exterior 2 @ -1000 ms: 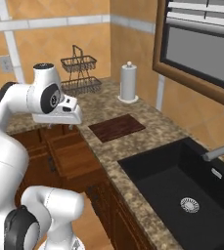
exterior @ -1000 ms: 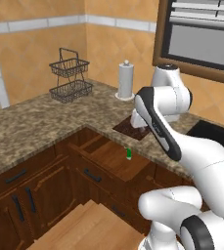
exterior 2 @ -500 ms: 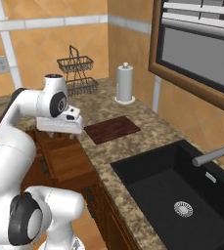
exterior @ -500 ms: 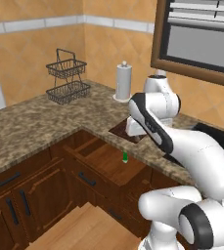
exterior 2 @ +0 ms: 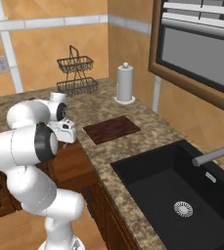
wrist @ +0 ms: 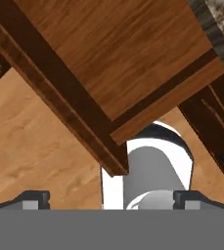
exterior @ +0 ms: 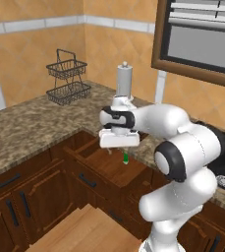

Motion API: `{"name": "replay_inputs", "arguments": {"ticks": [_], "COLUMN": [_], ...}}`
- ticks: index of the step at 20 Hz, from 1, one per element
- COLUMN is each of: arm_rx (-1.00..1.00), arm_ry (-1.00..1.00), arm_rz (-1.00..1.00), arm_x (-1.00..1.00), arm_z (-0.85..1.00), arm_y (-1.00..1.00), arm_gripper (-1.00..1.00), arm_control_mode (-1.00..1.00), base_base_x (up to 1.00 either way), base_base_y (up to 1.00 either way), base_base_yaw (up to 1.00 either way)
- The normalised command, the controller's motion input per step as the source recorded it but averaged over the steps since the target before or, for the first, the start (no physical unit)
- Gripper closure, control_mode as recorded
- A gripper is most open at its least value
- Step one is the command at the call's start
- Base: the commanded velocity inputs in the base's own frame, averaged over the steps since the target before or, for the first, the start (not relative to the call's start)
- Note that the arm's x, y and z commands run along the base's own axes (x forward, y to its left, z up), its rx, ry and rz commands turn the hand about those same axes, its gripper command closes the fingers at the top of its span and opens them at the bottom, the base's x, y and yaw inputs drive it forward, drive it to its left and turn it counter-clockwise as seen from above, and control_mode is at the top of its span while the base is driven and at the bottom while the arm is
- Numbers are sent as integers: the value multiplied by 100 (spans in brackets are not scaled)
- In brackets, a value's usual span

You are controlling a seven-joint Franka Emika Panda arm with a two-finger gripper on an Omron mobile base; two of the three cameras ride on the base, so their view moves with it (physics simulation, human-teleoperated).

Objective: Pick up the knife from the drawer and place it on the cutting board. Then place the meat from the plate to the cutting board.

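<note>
Knife handling looks easy: the small green-handled knife in the open reddish-brown wooden drawer seems light and stiff, best pinched across its handle. The two-finger gripper hovers over the drawer beside the knife, its fingertips spread wide, holding nothing.

Illumination is even and moderately bright in all three views, soft and diffuse, with no visible lamp or single light direction. Rendering is sharp edge to edge; no motion blur, no defocus, no lens distortion at the borders. Glare is limited to soft highlights on the glossy white arm shell above the gripper. Shading is weak: the drawer interior directly below the gripper reads darker than the counter beside it. The sink, well to the far side of the gripper, is near black with little detail. In the hand view, wood grain ahead of the fingertips is crisp.
</note>
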Motion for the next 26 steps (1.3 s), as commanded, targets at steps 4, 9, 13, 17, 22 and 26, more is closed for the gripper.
{"name": "replay_inputs", "arguments": {"ticks": [4, 9, 13, 17, 22, 26], "arm_rx": [0, 4, 0, 0, 3, 3], "arm_ry": [0, 0, -7, -5, 0, 0], "arm_rz": [-12, -10, -11, -7, 0, 1], "arm_x": [37, 6, -21, -18, -84, -100], "arm_z": [-100, -99, -65, -56, -15, 0], "arm_y": [2, 2, 29, 66, 97, 100], "arm_gripper": [-100, -100, -100, -100, -100, -100], "arm_control_mode": [-100, -100, -100, -100, -100, -100], "base_base_x": [0, 0, 0, 0, 0, 0], "base_base_y": [0, 0, 0, 0, 0, 0], "base_base_yaw": [0, 0, 0, 0, 0, 0]}}
